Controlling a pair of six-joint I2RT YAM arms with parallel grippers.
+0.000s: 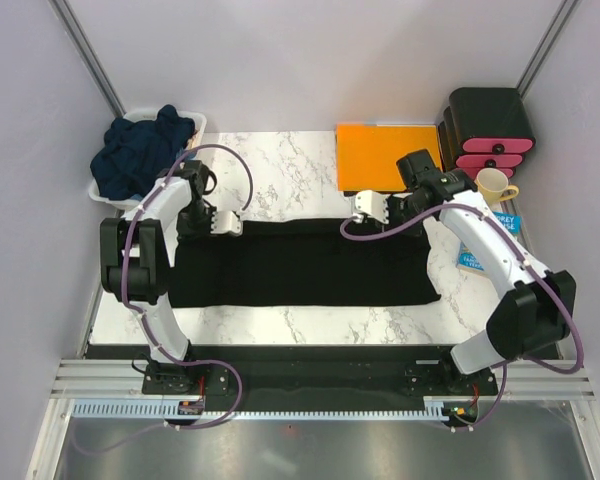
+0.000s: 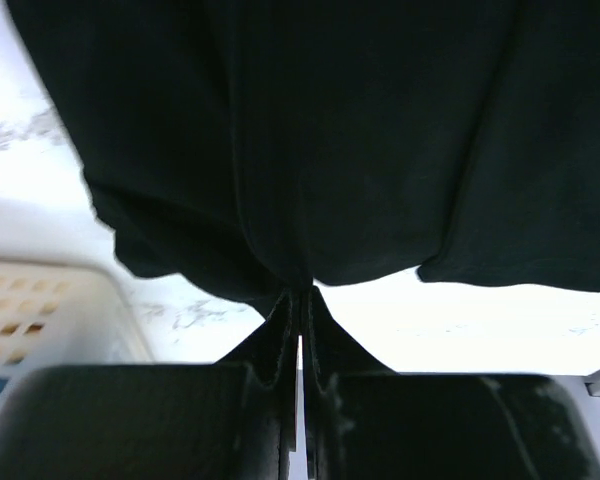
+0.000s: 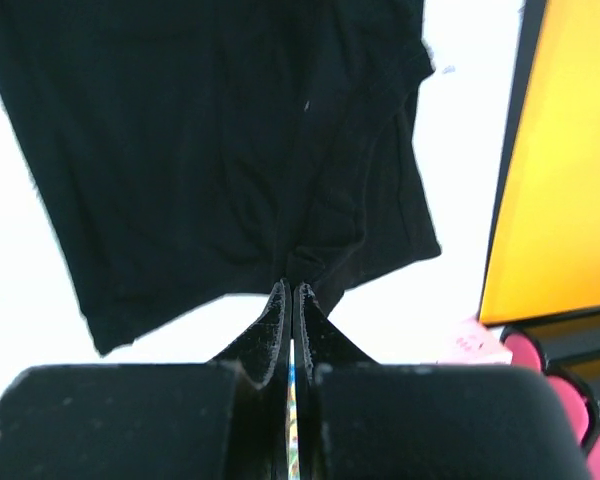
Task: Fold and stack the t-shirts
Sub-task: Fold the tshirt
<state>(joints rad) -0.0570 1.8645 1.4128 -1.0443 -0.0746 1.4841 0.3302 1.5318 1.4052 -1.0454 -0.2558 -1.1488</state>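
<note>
A white basket (image 1: 198,122) at ten o'clock holds crumpled navy t-shirts (image 1: 140,150), count unclear, while the left gripper (image 1: 225,222) and right gripper (image 1: 368,208), fingers clamped together, each pinch the far edge of one smooth black t-shirt (image 1: 300,265) held up along that edge as a wide band over the centre of the marble table (image 1: 280,180), with one flat rectangular orange sheet (image 1: 385,150) at one o'clock.

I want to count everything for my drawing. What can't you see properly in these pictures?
- Top view: navy shirts are bunched in the basket, so they can't be counted.
- Top view: the right arm covers part of the blue book; its words are too small.
- Left wrist view: the black shirt runs off the top edge; the basket is blurred.
- Right wrist view: the fingers hide how many cloth layers they pinch.
</note>
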